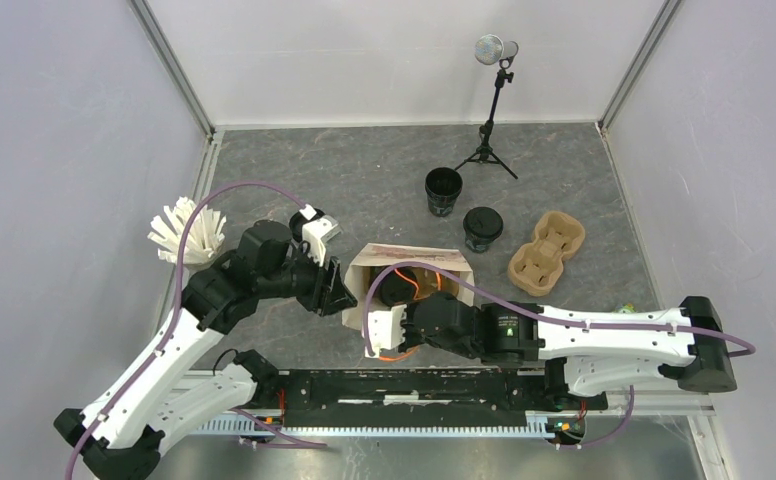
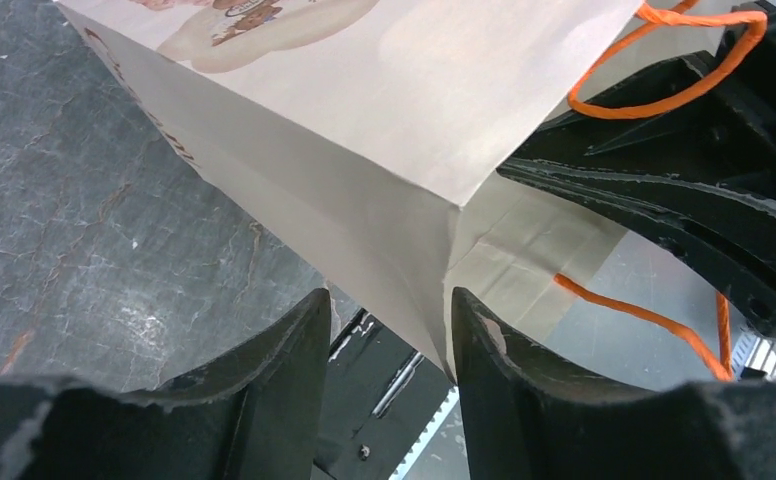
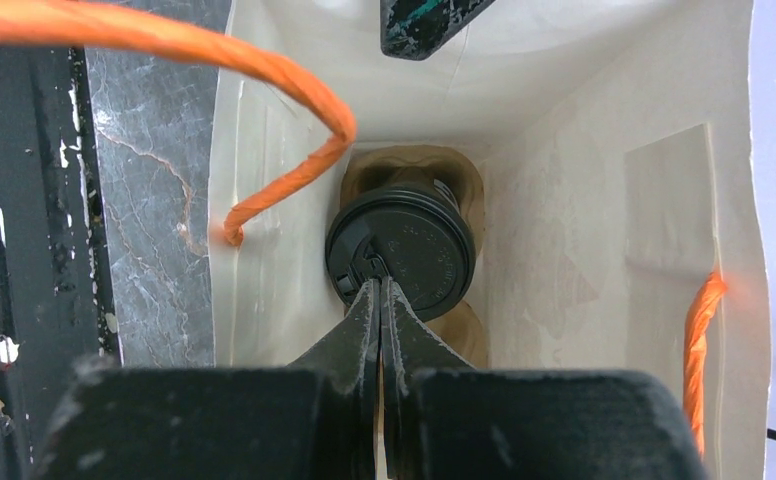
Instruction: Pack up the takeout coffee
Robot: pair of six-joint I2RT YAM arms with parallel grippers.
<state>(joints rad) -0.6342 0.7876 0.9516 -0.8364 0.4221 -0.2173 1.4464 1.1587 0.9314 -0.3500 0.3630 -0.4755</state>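
in the paper bag (image 3: 584,250), on a carrier (image 3: 404,165): lidded cup (image 3: 414,240) under tight-closed right end effector (image 3: 379,290); astride the bag's corner, parted left end effector (image 2: 389,305).

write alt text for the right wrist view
Looking down into an open paper bag, a lidded black cup sits in a brown carrier at the bottom. The shut right gripper points at its near rim, and orange handles hang at both sides.
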